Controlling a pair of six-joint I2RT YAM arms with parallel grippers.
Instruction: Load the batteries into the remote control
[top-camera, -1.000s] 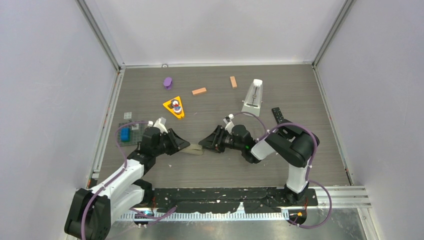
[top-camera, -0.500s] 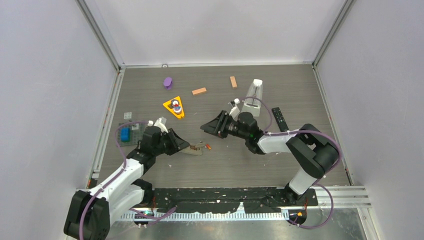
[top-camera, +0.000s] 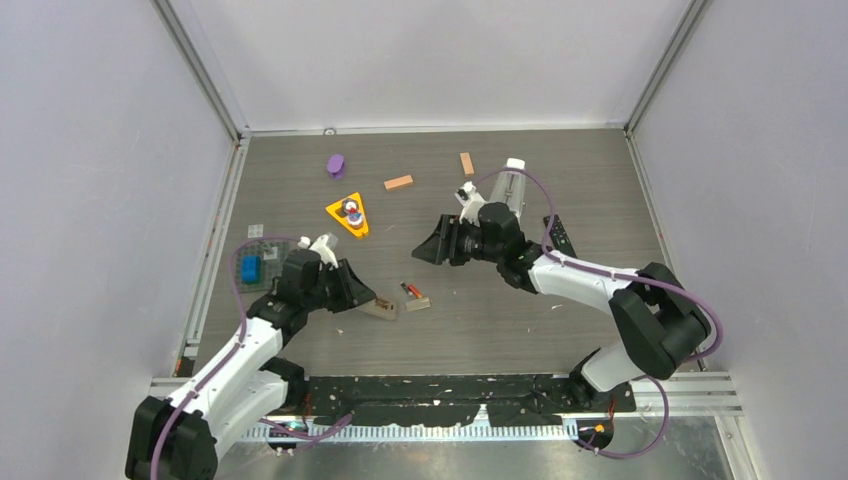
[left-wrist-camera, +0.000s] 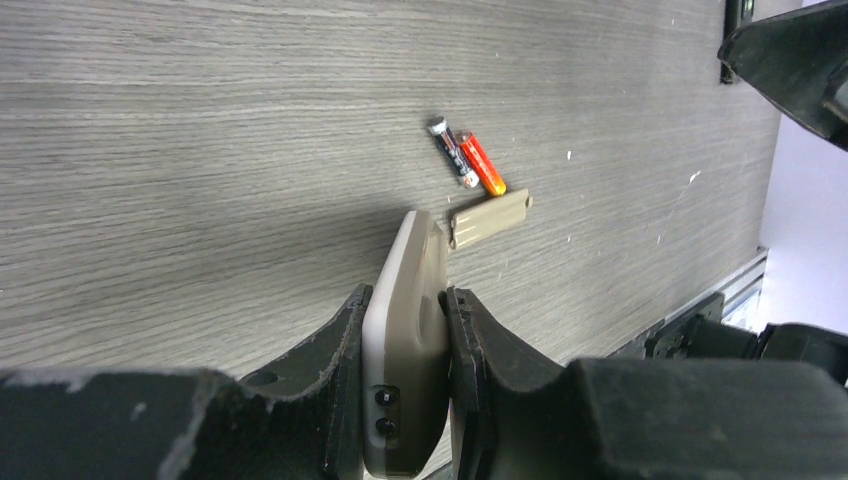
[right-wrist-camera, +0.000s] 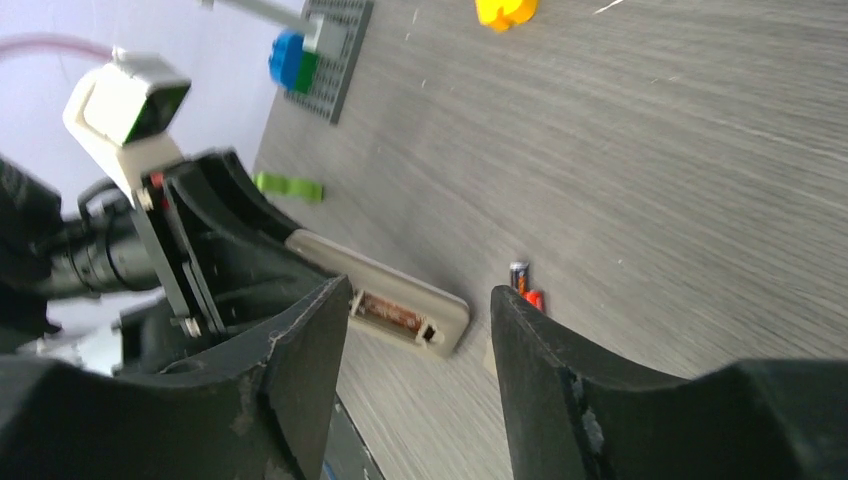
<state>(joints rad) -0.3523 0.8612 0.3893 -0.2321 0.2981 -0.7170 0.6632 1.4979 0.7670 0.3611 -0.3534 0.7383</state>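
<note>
Top camera: high above the near edge, looks down over the whole table (top-camera: 460, 335). Left wrist camera: low, close, faces along the remote (left-wrist-camera: 405, 350) toward the batteries (left-wrist-camera: 468, 160). Right wrist camera: low, close, faces the opposite way. All three views share remote and batteries

A robotics lab cell: plain white walls (top-camera: 90, 180) and aluminium rails (top-camera: 202, 75) enclose a grey wood-grain table (top-camera: 480, 330).

The table (top-camera: 500, 330) is grey with a fine wood grain. The remote (left-wrist-camera: 405, 340) and its loose cover (left-wrist-camera: 488, 218) are beige. Of the batteries (left-wrist-camera: 466, 161), one is dark and one red-orange. At eleven o'clock from them lie a yellow-orange triangle (top-camera: 360, 228) and a purple piece (top-camera: 336, 165).
</note>
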